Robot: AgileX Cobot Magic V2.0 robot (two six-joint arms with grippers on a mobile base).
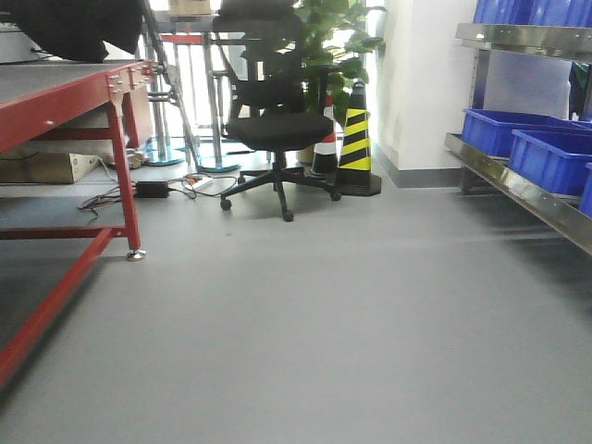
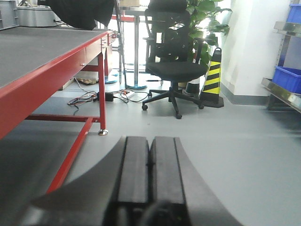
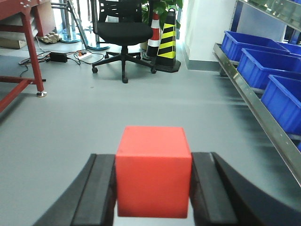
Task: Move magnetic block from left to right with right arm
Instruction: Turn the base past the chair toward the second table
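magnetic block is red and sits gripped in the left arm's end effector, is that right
Not quite. The magnetic block is red and gripped, but in the right arm's end effector, between its two fingers, as the right wrist view shows. In the left wrist view the left end effector is shut with nothing in it.

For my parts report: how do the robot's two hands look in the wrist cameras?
The left hand has two flat, matte black fingers with long rectangular faces, flanked by dark curved shoulders. The right hand has the same black, flat fingers. No cables or markings show; the arms are out of view.
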